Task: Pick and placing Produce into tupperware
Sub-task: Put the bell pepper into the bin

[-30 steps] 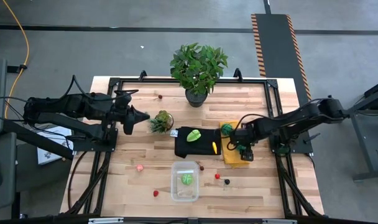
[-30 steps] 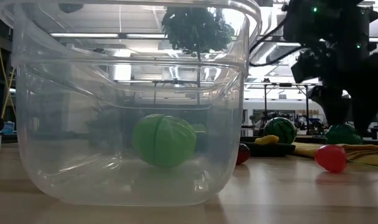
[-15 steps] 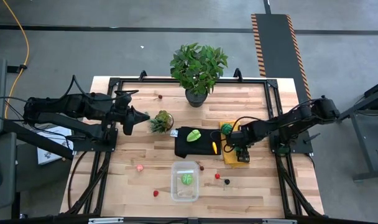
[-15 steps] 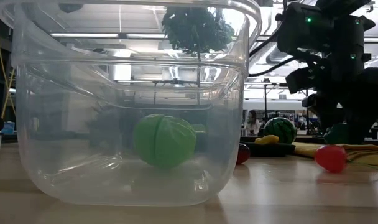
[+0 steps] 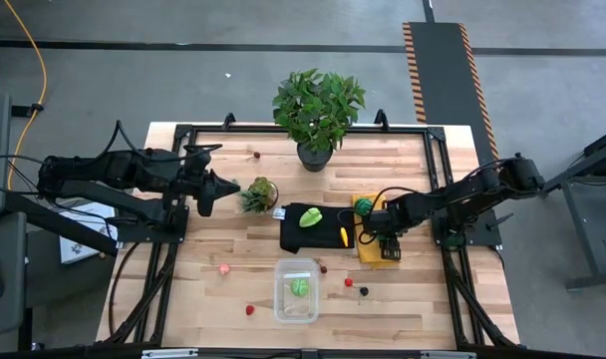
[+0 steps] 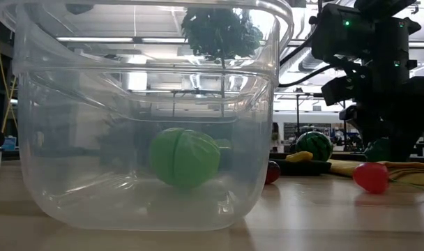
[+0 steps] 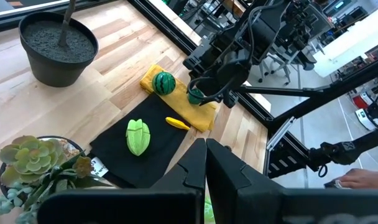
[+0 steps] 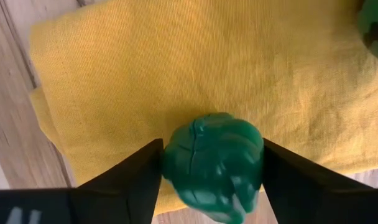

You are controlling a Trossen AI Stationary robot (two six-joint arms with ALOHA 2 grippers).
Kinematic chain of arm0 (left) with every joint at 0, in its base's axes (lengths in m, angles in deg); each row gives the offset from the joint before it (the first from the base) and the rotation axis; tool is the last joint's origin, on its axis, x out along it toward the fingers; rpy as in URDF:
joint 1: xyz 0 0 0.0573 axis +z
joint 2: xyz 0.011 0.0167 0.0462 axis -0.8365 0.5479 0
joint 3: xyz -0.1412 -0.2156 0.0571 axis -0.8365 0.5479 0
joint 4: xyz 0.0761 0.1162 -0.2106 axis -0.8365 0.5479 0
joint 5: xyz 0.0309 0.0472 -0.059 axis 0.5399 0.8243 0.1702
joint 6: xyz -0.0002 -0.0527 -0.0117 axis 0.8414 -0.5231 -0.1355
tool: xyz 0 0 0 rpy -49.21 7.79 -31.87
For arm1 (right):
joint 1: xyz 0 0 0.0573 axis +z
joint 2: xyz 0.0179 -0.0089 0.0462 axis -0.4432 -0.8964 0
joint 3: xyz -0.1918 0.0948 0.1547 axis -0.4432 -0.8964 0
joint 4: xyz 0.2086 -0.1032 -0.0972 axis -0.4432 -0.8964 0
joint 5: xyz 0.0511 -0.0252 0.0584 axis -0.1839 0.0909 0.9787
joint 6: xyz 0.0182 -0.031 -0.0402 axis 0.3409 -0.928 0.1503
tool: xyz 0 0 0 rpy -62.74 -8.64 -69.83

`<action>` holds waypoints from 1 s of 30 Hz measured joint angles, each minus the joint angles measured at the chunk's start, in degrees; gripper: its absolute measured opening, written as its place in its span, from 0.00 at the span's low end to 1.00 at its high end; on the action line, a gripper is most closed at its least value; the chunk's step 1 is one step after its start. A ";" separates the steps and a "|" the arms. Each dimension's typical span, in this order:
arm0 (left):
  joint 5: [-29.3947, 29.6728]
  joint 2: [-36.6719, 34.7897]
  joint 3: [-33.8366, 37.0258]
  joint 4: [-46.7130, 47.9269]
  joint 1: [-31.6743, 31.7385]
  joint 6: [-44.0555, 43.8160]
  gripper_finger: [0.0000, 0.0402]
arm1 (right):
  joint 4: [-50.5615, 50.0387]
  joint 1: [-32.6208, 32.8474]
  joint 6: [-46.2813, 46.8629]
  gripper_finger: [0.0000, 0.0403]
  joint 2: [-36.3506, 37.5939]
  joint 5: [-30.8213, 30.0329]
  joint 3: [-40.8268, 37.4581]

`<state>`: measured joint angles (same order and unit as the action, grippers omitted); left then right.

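Note:
My right gripper (image 8: pixel 212 171) points down over the yellow cloth (image 5: pixel 375 251) and is shut on a dark green produce piece (image 8: pixel 212 163), which also shows in the low view (image 6: pixel 379 149). A small watermelon (image 5: pixel 364 206) lies on the cloth's far end. A lime-green piece (image 5: pixel 311 215) and a yellow one (image 5: pixel 343 235) lie on the black cloth (image 5: pixel 301 231). The clear tupperware (image 5: pixel 296 304) stands near the front edge with a green ball (image 6: pixel 184 157) on its floor. My left gripper (image 5: pixel 205 194) hangs shut above the table's left side. My right gripper has the dark green piece between its two fingers (image 8: pixel 139 177), one on each of its opposite sides (image 8: pixel 171 163). The fingers come from above, pointing down. The piece's underside is on the yellow cloth.
A large potted plant (image 5: pixel 318 110) stands at the far edge and a small succulent (image 5: pixel 258 192) left of the black cloth. Small red, pink and dark pieces lie loose: (image 5: pixel 349 282), (image 5: pixel 363 291), (image 5: pixel 223 267), (image 5: pixel 249 309), (image 5: pixel 255 155).
My right gripper has come down a little over the yellow cloth, its fingers settling on either side of the dark green piece. The piece has stayed on the cloth.

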<state>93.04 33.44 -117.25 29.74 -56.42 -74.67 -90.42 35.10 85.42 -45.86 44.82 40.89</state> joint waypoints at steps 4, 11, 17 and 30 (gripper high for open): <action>0.00 0.00 0.00 0.00 -0.02 0.00 0.00 | 0.00 0.00 0.01 0.54 0.02 0.00 0.02; 0.00 0.00 0.00 0.01 -0.01 -0.01 0.00 | -0.02 0.00 1.08 0.53 0.33 0.05 0.04; 0.00 0.00 0.00 0.02 0.00 0.31 0.00 | -0.14 -0.10 3.55 0.53 3.92 1.04 0.09; 0.00 0.00 0.00 0.02 0.00 0.44 0.00 | -1.29 -0.17 11.39 0.53 17.43 2.21 0.09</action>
<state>93.04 33.44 -117.25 29.76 -56.42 -74.23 -91.71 34.93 96.81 -28.43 47.02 40.98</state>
